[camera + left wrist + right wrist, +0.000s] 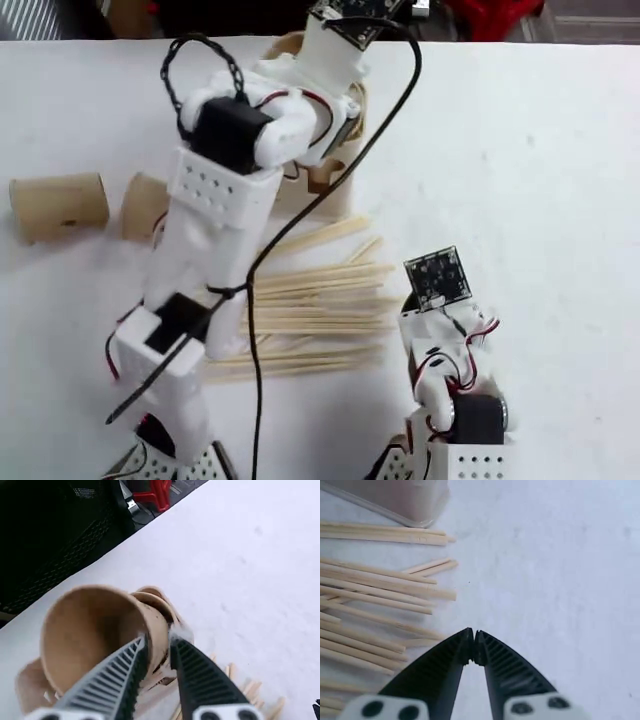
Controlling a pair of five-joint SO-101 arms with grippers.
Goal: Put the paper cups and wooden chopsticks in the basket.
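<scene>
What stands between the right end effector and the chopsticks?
Nothing visible does. The right end effector, shut, hangs over bare table, and the chopsticks lie uncovered just beside it.

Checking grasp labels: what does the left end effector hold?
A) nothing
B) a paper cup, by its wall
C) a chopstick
B: in the left wrist view the left end effector pinches the wall of a paper cup, one finger inside its mouth and one outside.
</scene>
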